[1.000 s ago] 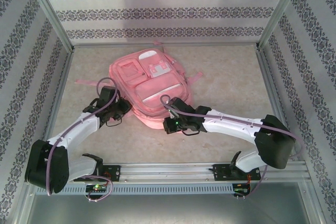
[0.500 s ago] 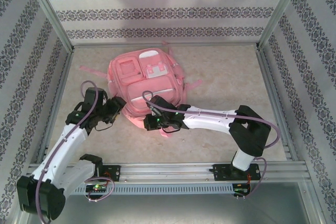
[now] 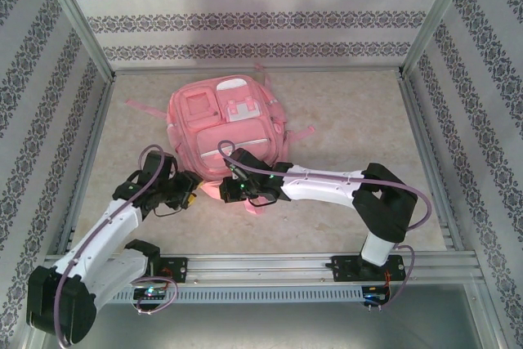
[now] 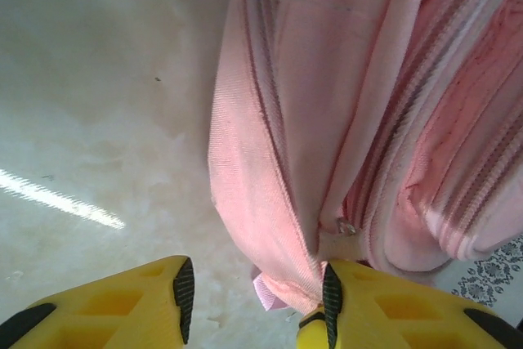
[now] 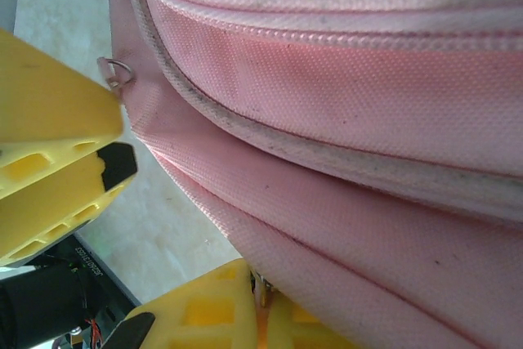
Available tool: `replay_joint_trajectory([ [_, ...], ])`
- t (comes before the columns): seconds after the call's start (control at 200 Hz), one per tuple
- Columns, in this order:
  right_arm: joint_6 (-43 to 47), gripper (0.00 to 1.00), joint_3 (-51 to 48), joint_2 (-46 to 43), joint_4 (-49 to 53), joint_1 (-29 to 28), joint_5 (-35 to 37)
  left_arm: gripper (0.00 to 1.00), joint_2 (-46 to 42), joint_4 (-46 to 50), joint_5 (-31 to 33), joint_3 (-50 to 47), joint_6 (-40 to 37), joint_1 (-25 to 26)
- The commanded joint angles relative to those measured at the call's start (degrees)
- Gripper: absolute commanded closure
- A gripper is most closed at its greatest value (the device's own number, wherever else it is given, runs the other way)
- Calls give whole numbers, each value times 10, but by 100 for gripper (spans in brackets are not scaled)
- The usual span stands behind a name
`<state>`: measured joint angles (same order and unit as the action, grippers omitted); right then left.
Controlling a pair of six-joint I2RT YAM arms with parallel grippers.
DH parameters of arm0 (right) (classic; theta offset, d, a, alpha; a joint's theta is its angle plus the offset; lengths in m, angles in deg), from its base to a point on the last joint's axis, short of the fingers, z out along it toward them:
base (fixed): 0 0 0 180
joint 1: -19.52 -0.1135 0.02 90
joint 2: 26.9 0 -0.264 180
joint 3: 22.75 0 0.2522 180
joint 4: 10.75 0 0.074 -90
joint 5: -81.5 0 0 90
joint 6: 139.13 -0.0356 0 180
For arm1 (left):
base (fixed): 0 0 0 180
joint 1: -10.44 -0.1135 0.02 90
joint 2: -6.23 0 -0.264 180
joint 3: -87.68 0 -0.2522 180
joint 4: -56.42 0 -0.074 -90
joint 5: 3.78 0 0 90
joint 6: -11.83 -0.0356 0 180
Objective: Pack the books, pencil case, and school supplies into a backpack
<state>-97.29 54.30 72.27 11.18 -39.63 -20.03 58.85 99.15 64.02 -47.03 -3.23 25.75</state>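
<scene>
1. Pink fabric: the backpack (image 3: 225,124) lies flat on the table (image 3: 351,120), left of centre and toward the far wall, its front pockets facing up and its straps trailing to either side. What lies inside it I cannot tell.
2. Near edge of the bag: both my grippers are at this end. My left wrist view shows a folded seam of the backpack (image 4: 343,104) with zip tracks running along it and a small metal zip pull (image 4: 347,227) low in the fold.
3. My right gripper (image 3: 227,190) is clenched. In its own view the right gripper (image 5: 260,288) pinches a thin tab at the lower seam of the backpack (image 5: 343,104) (a pull tab or a strap end, too small to tell).
4. My left gripper (image 3: 189,190) is released. In the wrist view the left gripper (image 4: 253,284) has its fingers standing apart, with one pad touching the fabric fold and bare table under the other. It holds nothing.
5. Step in hand, as I judge it: working the zip at this edge, with the right gripper anchoring the bag. Whether the zip is being run open or shut I cannot say.
6. Next move calls for: bringing the left gripper's fingers across so that the zip pull sits between the pads, closing on it squarely, then drawing along the track while the right gripper holds tension.
</scene>
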Motion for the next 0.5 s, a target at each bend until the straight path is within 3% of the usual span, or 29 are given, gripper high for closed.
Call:
replay_joint_trajectory([
  [0.0,-4,100,14,3,-49,-8,0,55,17,-60,11,4,24,9],
  [0.205,-1,100,8,-1,-46,-9,2,65,62,-83,18,25,16,8],
  [0.445,26,100,12,-8,7,-9,18,99,89,-61,55,61,-23,8],
  [0.495,36,100,11,-11,28,-9,23,100,90,-47,68,74,-35,7],
])
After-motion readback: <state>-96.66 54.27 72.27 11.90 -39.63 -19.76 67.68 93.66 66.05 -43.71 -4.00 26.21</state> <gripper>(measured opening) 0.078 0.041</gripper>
